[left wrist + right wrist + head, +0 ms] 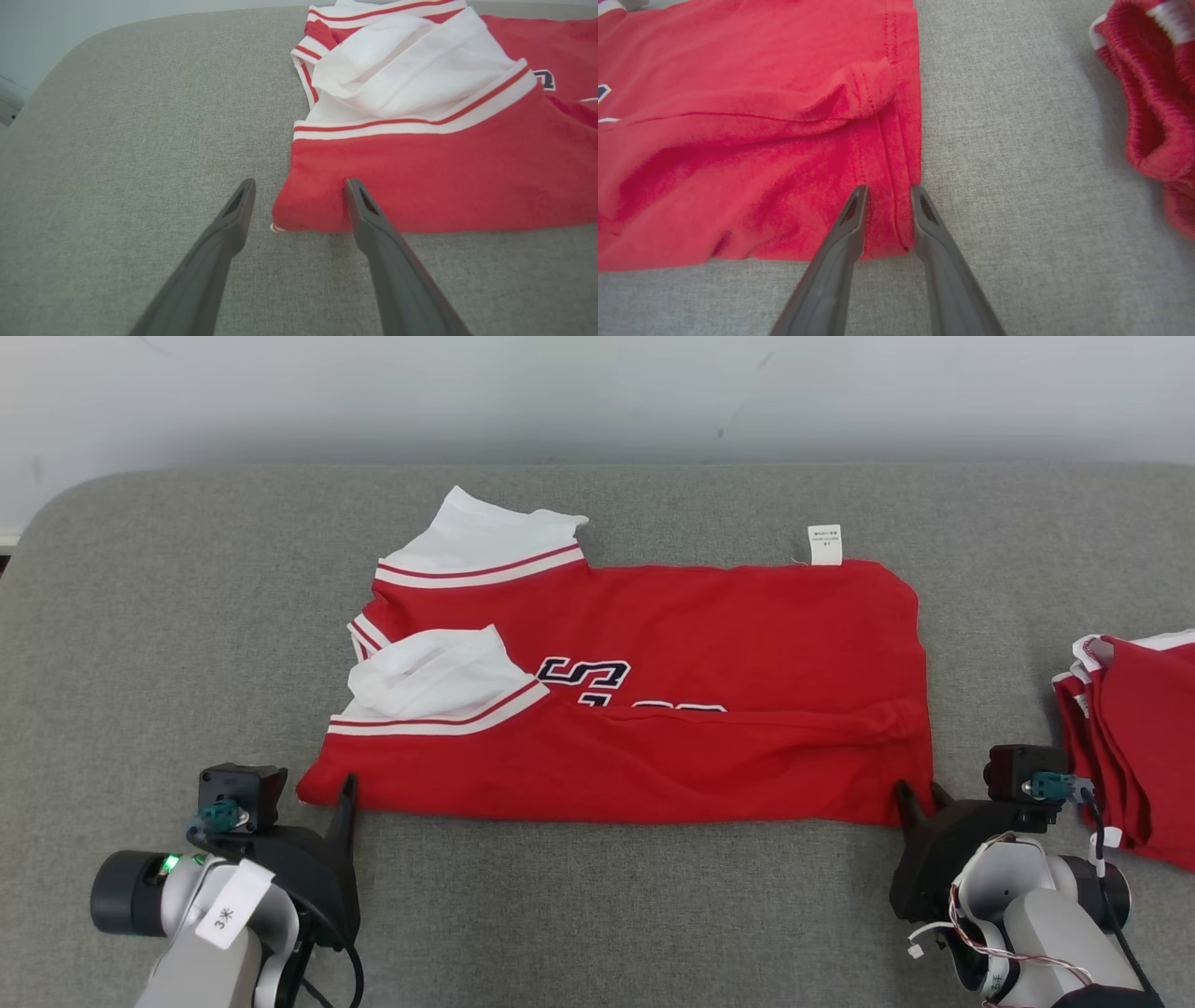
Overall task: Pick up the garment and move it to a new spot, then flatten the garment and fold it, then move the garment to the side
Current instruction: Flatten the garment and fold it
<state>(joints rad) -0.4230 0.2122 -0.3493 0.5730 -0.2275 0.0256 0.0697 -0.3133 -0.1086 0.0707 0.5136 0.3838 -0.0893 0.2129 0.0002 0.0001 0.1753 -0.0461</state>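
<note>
The garment (pixel 709 644) lies near the middle of the table (pixel 597 896), a red knit jersey folded lengthwise into a long, roughly rectangular band. Its nearer long edge runs straight. Its white sleeves (pixel 439 672), each trimmed with a red stripe, lie rumpled at the robot's left end. Dark, white-edged lettering (pixel 583 674) shows just above the fold line, partly tucked under it. A small white label (pixel 824 544) sticks out from the far edge. The cloth looks soft and faintly fuzzy, and a shallow ridge bunches up near the right hem, where double stitching runs along the border. The table covering is a grey woven fabric with a fine, even grain and a rounded far-left corner.

The left gripper (pixel 301 186) sits at the near left corner of the garment with its jaws spread wide and holding nothing. One tapered dark finger rests on the red cloth and the other on the bare grey weave.

The right gripper (pixel 890 189) is at the near right corner. Its jaws are drawn partway together and straddle the stitched hem strip (whether they actually pinch it I cannot tell).

A second pile of red cloth (pixel 1139 737) with white trim lies folded in layers at the robot's right, apart from the garment.
</note>
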